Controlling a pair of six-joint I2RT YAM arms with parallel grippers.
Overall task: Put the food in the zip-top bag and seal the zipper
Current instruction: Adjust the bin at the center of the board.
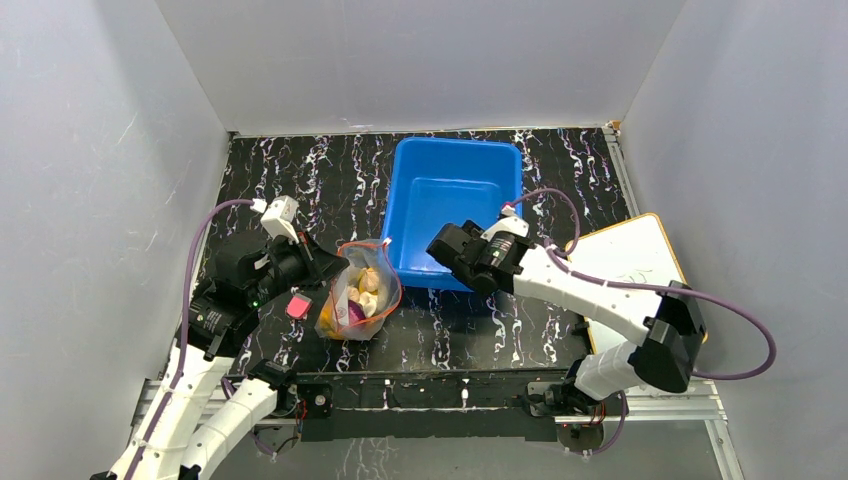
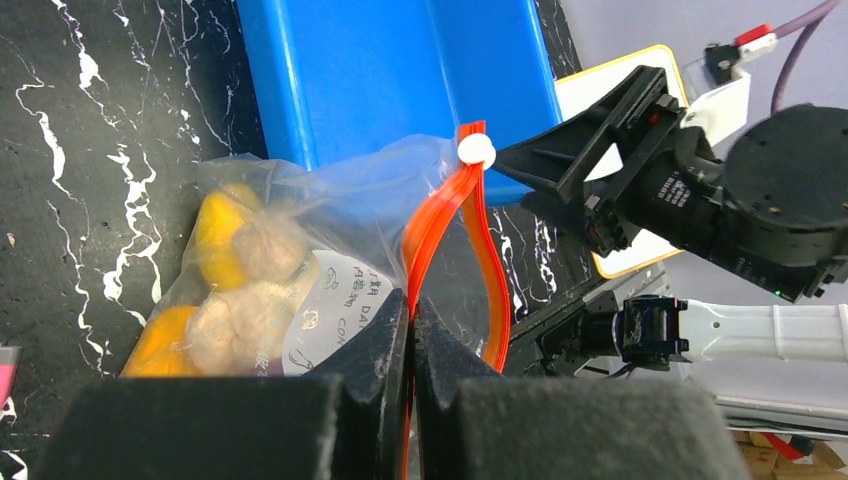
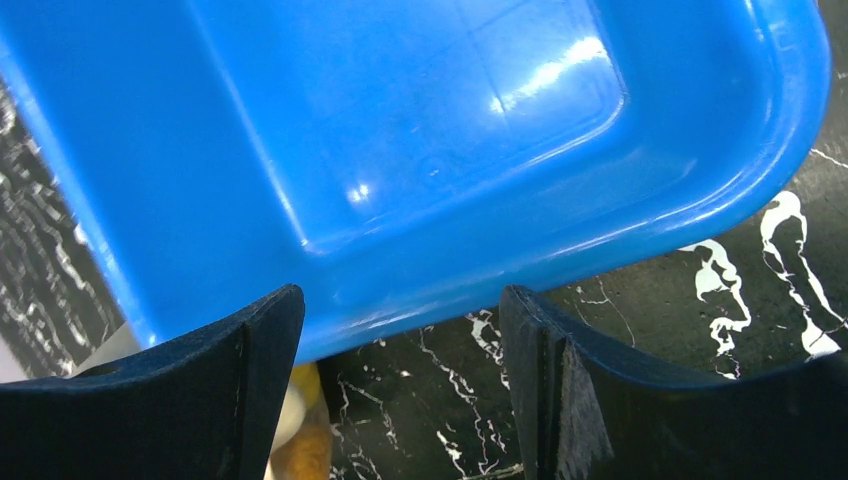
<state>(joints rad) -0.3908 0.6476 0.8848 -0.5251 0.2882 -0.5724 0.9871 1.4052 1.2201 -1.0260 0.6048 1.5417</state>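
**Bag Pinched, Mouth Open**

The left gripper [image 2: 410,305] is squeezed tight on the red zipper [image 2: 440,225] of the bag [image 1: 357,292]. The bag sits on the black table [image 1: 300,170], just beside the blue bin [image 1: 455,195], with the food [image 2: 240,285] inside. The right gripper [image 3: 400,315] hangs wide open over the bin's near edge, holding nothing.

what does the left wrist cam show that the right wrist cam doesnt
Only the left wrist: the left gripper shut on the zipper, its white slider, and most of the zip-top bag. Only the right wrist: a look down into the blue bin. Both: the bin, the marbled table, the open right gripper, and the food, just a yellow sliver in the right view.
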